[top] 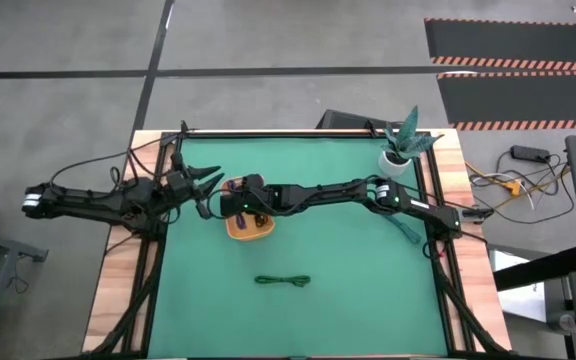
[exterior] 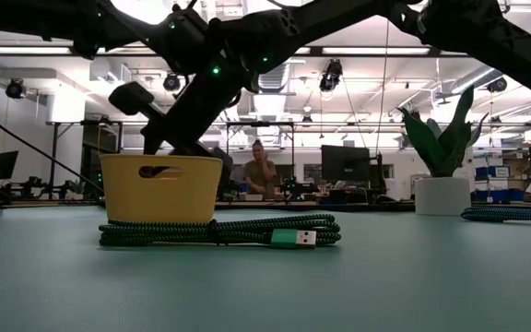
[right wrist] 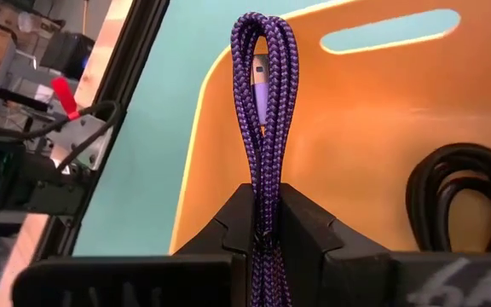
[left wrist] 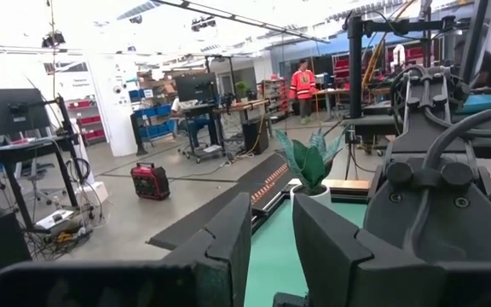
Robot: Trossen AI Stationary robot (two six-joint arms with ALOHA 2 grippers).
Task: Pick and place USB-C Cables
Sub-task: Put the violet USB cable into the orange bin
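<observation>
Currently the green table carries the orange tray left of centre, with the right arm stretched across from the right edge so that its gripper hangs over the tray. Right gripper: fingers clamped tight on a purple braided cable bundle, folded into a long narrow loop; the loop's long axis runs straight out ahead of the fingertips, its closed bend leading, over the tray's rim with the tray's inside showing behind it. A lilac plug is visible tucked between the strands near the bend. A black cable coil already lies inside the tray. Left gripper hovers just beside the tray on its left; fingers stand a little apart, nothing between them. Nearer the front of the table, well apart from the tray, a green cable bundle lies flat, its long axis running left to right across the table; in the low view its green plug points right. A potted plant sits at the far right corner.
</observation>
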